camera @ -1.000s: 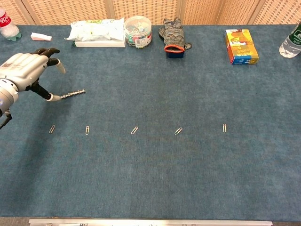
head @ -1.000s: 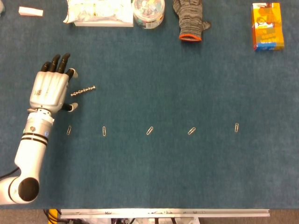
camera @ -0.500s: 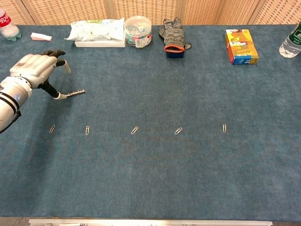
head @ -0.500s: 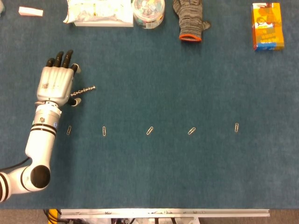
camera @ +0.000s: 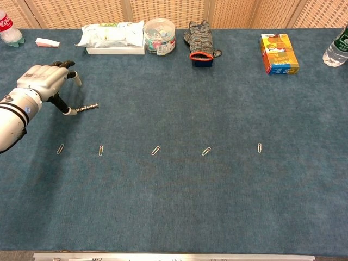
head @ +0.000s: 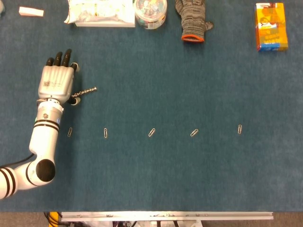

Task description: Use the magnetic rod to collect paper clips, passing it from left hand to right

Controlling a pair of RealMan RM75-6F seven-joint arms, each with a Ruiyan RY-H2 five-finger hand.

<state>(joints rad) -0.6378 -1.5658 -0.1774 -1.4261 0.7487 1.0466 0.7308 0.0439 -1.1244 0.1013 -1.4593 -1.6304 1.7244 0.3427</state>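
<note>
The magnetic rod [head: 85, 91] [camera: 87, 107], a short knobbly metal stick, lies on the blue cloth at the left. My left hand [head: 56, 81] [camera: 43, 80] hovers palm down just left of it, fingers stretched forward and apart. The thumb tip reaches down to the rod's left end; no finger closes round the rod. Several paper clips lie in a row across the cloth nearer me, from the leftmost clip [head: 70, 132] [camera: 60, 148] to the rightmost clip [head: 239, 129] [camera: 259, 147]. My right hand is in neither view.
Along the far edge stand a wipes pack [camera: 111, 37], a tub of clips [camera: 160, 36], a grey glove [camera: 200, 39], an orange box [camera: 278, 53], and bottles at both corners [camera: 10, 27]. The table's front edge [head: 165, 215] lies close to me.
My left hand has shifted right and a little forward, bringing its thumb onto the rod's left end. The rod and the clips lie where they were.
</note>
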